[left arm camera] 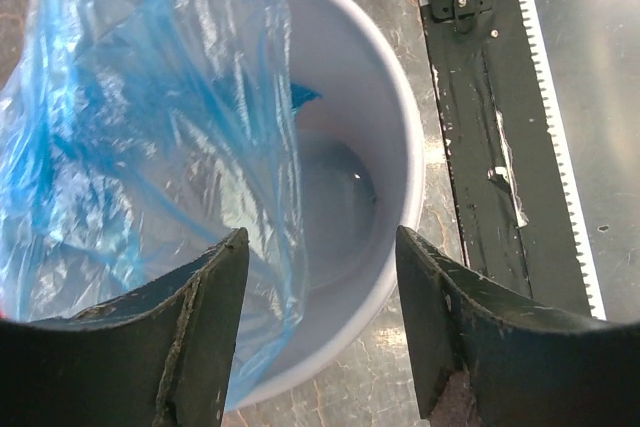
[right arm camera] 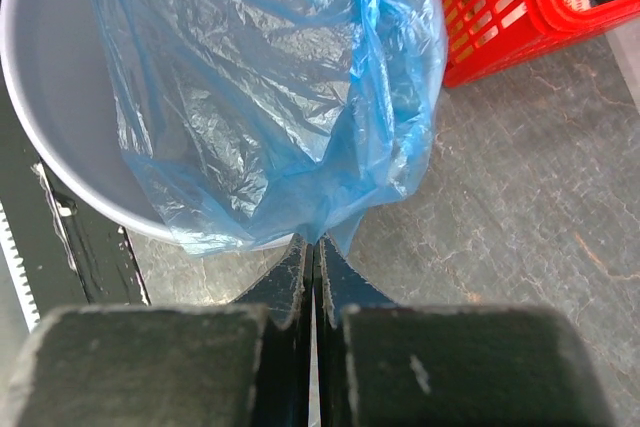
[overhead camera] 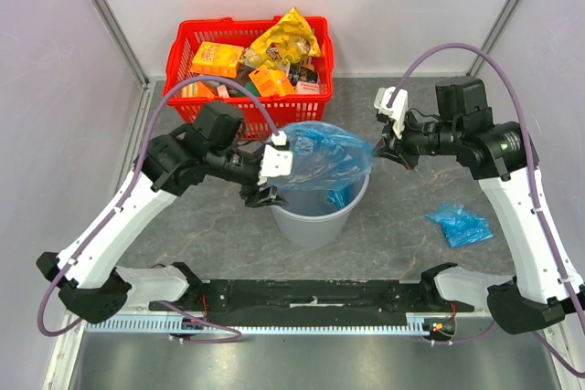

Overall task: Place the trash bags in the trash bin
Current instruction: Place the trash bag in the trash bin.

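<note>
A large blue trash bag (overhead camera: 322,154) is spread over the mouth of the grey trash bin (overhead camera: 311,221) at the table's middle. My right gripper (overhead camera: 379,148) is shut on the bag's right edge, just outside the bin's rim; the right wrist view shows the film (right arm camera: 270,97) pinched at the closed tips (right arm camera: 316,244). My left gripper (overhead camera: 265,194) is open at the bin's left rim. In the left wrist view the rim (left arm camera: 405,197) passes between its fingers (left arm camera: 200,337), with the bag (left arm camera: 150,147) hanging by the left finger. A second bag (overhead camera: 460,224) lies bundled on the table, right.
A red mesh basket (overhead camera: 249,57) of snack packets stands behind the bin, also seen in the right wrist view (right arm camera: 500,7). A black rail (overhead camera: 311,297) runs along the near edge. Grey walls close in the left, back and right.
</note>
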